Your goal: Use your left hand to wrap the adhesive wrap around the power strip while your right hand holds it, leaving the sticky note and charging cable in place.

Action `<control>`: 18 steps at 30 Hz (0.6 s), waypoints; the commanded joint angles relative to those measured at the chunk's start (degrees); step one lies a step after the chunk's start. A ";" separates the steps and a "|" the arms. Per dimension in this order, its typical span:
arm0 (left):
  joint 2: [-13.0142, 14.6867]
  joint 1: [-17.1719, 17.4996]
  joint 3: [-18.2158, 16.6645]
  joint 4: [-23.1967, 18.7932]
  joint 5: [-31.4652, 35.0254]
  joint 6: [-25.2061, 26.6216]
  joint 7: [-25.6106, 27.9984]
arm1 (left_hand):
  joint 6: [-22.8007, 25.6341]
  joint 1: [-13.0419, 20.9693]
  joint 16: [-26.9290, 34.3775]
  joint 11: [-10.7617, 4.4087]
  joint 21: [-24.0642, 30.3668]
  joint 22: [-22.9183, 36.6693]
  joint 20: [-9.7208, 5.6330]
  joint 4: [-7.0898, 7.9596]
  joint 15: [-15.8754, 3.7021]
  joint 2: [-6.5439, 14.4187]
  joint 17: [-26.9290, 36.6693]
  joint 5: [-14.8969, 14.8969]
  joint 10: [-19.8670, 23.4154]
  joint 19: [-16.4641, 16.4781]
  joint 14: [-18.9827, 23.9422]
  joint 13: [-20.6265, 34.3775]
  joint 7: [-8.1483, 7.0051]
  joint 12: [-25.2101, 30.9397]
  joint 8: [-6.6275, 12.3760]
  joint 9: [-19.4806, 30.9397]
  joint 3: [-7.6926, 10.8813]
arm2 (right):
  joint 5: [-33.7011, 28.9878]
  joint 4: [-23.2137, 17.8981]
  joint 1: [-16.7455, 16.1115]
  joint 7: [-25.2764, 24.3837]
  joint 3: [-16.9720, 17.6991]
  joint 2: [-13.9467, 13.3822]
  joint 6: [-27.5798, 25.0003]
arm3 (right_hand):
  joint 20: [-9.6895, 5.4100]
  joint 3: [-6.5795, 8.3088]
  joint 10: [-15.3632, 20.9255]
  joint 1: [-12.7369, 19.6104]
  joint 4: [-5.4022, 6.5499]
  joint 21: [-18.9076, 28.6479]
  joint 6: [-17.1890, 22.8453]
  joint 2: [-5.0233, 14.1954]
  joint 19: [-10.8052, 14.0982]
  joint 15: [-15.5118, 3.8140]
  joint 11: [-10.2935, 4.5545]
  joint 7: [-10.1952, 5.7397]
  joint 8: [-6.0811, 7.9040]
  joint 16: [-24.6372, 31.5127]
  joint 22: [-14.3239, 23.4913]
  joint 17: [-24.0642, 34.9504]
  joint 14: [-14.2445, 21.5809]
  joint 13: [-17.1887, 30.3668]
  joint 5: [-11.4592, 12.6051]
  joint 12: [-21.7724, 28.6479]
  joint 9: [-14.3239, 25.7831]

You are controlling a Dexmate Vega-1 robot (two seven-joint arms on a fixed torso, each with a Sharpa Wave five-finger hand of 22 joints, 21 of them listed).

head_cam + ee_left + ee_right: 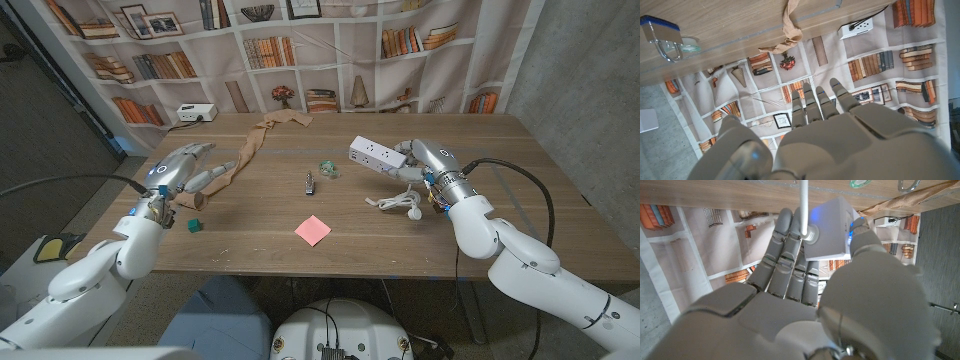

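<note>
The long wooden table [480, 215] carries everything. The right hand [425, 162] grips a white rectangular power strip [377, 155] by one end, fingers on one side and thumb on the other, lifting it off the table near the far right. A long tan strip of adhesive wrap [248, 150] trails across the far left part of the table. The left hand [185, 170] hovers over the wrap's near end with fingers spread; I cannot tell whether it touches the wrap. A coiled white charging cable [398, 204] lies just below the raised strip, and a pink square sticky note [313, 230] sits near the front middle.

To do this step well, I judge the left hand should pinch the wrap's free end firmly, then carry it to the strip in an arc that stays clear of note and cable.

No brand or writing is legible.
</note>
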 commanded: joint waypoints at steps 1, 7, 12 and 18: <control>1.28 -0.74 4.01 -2.03 2.97 8.58 0.36 | -0.76 0.32 -0.07 -0.22 -0.27 0.12 0.49 -0.14 0.35 0.83 0.17 0.26 -0.38 -0.01 0.06 0.31 -0.13 -0.15 -0.14 0.09 0.40 | -0.16 -0.43 -0.25 0.02 -0.33 -0.06 -0.51 | -2.52 1.38 6.83 8.99 0.31 0.56 4.47 9.45 -0.29 -7.85 -6.36 -4.06 0.16 -0.17 -0.02 0.22 4.60 4.81 0.11 2.43 0.17; 2.53 -0.62 5.00 -2.61 3.28 11.32 0.26 | -1.34 0.83 -0.12 0.17 -0.27 0.13 0.52 -0.33 0.46 1.49 0.16 0.23 -0.61 -0.08 -0.07 0.33 -0.12 -0.29 -0.19 0.10 0.84 | -0.15 -0.45 -0.19 0.09 -0.48 0.02 -0.63 | -2.53 1.41 6.81 9.00 0.27 0.91 4.47 9.42 -0.44 -7.88 -6.42 -3.97 0.11 -0.29 -0.23 0.42 4.73 4.88 0.11 2.44 0.20; 3.80 -0.51 6.08 -3.28 4.12 14.31 -0.29 | -1.48 1.44 -0.16 0.23 -0.25 0.13 0.11 -0.59 0.44 2.09 0.14 0.19 -0.73 -0.06 -0.18 0.35 -0.12 -0.38 -0.08 0.11 1.30 | -0.20 -0.35 -0.07 0.20 -0.68 0.00 -0.66 | -2.58 1.45 6.80 8.99 0.27 1.23 4.45 9.42 -0.53 -7.87 -6.33 -3.96 0.05 -0.43 -0.41 0.58 4.79 4.84 0.11 2.38 0.23; 5.19 -0.32 7.19 -4.21 4.51 17.17 -1.05 | -3.05 3.80 -0.23 -0.52 0.09 0.30 5.36 -2.06 0.52 3.23 0.12 -0.53 -2.30 0.58 -0.79 0.43 -0.71 -1.11 0.00 0.11 2.81 | -0.28 -0.21 0.21 0.24 -0.99 0.16 -0.69 | -2.56 1.49 6.72 8.99 0.25 1.58 4.54 9.38 -0.68 -7.88 -6.39 -3.96 0.04 -0.60 -0.62 0.75 4.82 4.86 0.11 2.33 0.26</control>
